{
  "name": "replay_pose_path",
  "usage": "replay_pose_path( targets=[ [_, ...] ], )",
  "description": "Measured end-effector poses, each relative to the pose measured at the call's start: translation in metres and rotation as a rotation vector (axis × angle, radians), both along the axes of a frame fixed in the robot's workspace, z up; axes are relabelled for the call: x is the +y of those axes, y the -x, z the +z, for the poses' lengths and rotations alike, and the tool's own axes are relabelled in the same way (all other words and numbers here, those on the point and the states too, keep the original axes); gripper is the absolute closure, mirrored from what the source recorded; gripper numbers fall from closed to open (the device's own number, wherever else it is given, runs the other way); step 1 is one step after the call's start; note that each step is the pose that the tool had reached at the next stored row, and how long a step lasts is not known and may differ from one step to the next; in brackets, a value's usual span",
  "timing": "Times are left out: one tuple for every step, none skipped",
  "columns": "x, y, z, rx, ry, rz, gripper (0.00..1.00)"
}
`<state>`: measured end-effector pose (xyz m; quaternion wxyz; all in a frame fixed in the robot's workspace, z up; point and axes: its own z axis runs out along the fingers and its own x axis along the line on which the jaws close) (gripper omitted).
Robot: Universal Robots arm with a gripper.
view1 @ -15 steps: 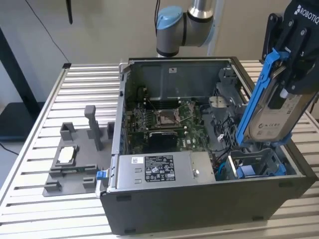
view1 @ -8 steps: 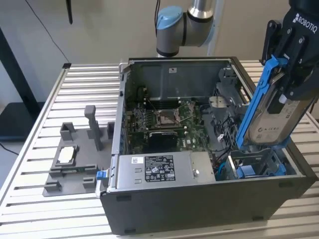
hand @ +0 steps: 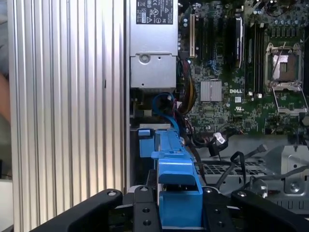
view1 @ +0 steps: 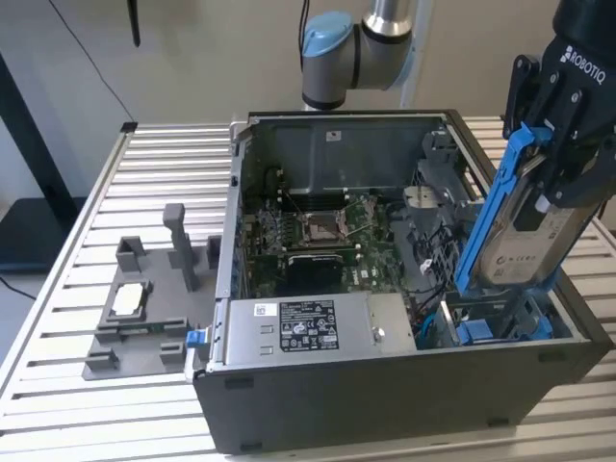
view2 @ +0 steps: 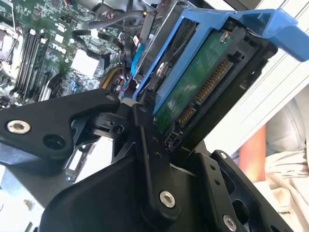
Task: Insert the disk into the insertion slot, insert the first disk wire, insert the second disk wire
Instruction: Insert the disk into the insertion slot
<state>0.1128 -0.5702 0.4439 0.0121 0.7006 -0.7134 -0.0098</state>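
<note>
My gripper [view1: 551,178] is shut on the disk [view1: 525,231], a silver drive in a blue plastic carrier. It holds the disk steeply tilted over the open computer case [view1: 385,385], at the exterior view's right. The disk's lower end reaches down to the insertion slot [view1: 491,322], a dark bay with blue rails at the case's near right corner. In the second wrist view the disk's green board and connectors [view2: 203,82] face outward between the black fingers [view2: 58,121]. In the first wrist view the blue carrier [hand: 176,188] points at the bay [hand: 147,140]. Loose blue and black wires [hand: 217,140] lie beside the bay.
A silver label-bearing box [view1: 308,327] sits in the case beside the bay, with the motherboard [view1: 318,231] behind it. A grey fixture [view1: 144,298] stands on the slatted table [view1: 144,164] at the exterior view's left. The arm's joint [view1: 356,48] hangs behind the case.
</note>
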Motion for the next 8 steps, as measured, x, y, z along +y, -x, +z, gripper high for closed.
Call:
replay_pose_path(
  targets=[
    [0.0000,-0.0003,-0.0012,-0.0002,0.0000,0.000,0.67],
    [-0.0001,-0.0005,-0.0025,-0.0004,0.0001,0.000,0.67],
    [-0.0001,-0.0007,-0.0038,-0.0007,0.0000,0.000,0.67],
    [-0.0001,-0.0010,-0.0051,-0.0009,0.0000,0.000,0.67],
    [-0.0002,-0.0012,-0.0064,-0.0012,0.0000,0.000,0.67],
    [-0.0002,-0.0015,-0.0078,-0.0015,0.0000,0.000,0.67],
    [-0.0002,-0.0017,-0.0091,-0.0018,0.0001,0.000,0.67],
    [-0.0003,-0.0018,-0.0105,-0.0021,0.0000,0.000,0.67]
  ],
)
